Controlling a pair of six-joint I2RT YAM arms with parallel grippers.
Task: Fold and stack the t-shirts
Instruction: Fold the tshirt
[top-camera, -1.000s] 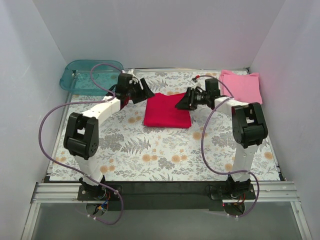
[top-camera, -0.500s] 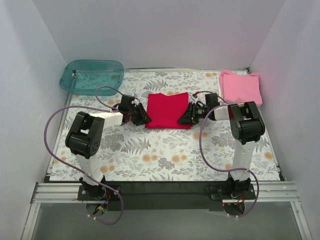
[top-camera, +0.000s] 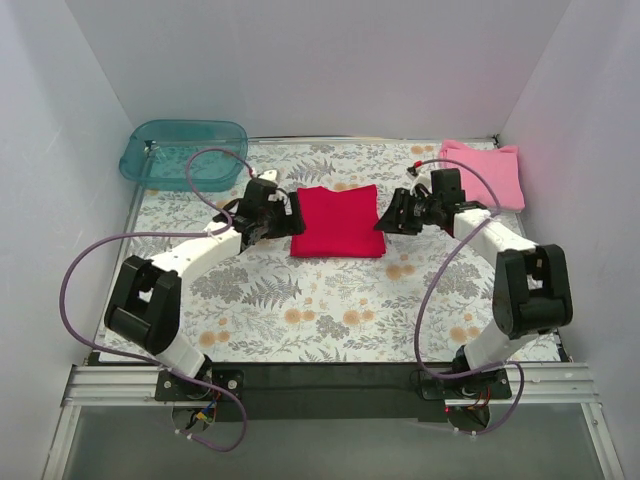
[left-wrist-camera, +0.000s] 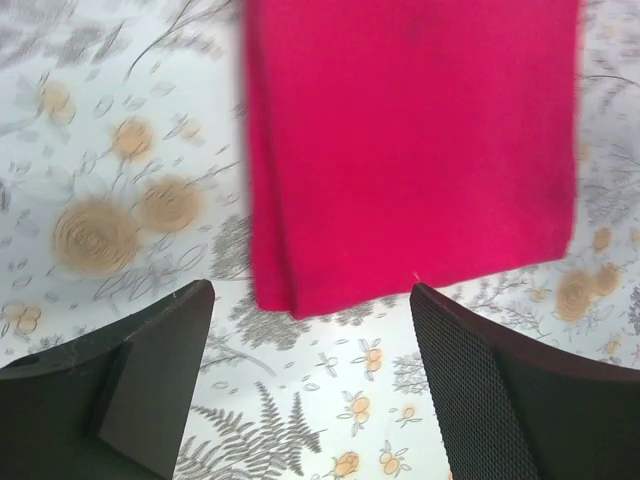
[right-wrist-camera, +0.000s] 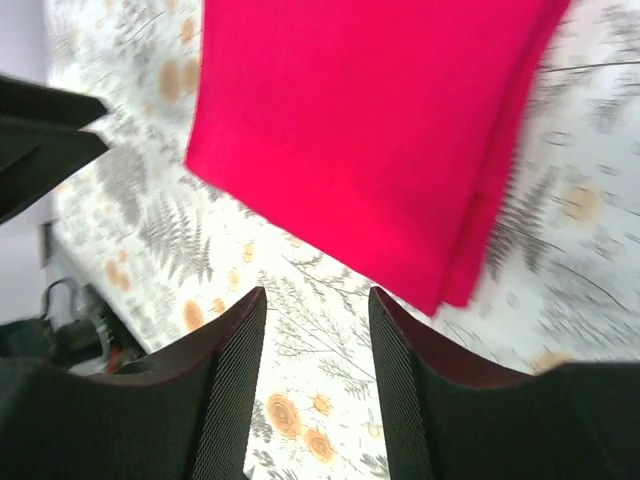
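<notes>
Red t-shirt lies folded to a neat rectangle mid-table on the floral tablecloth. Pink t-shirt sits folded at the far right corner, well apart. So folding looks done, stacking not yet; prob. the step in hand is lifting red onto pink.

Left gripper is just beside red's left edge, jaws wide apart, nothing btwn them. Its wrist view shows the shirt's near left corner right ahead of the gap. Right gripper is just beside the right edge, jaws apart w/ a narrower gap, also empty.

To do it well:
- Go low & get one finger under ALL layers at each side. The doubled edge shows in the right wrist view, so a shallow bite would likely catch only the top ply & the fold opens.
- Close both sides together, approx. same spot along each edge.
- Lift level w/ slight tension so the middle doesn't sag. Soft cotton will prob. slump if held by one side only.
- Carry right, set down square on pink w/ edges aligned, then release.

Teal tub at far left isn't needed.
</notes>
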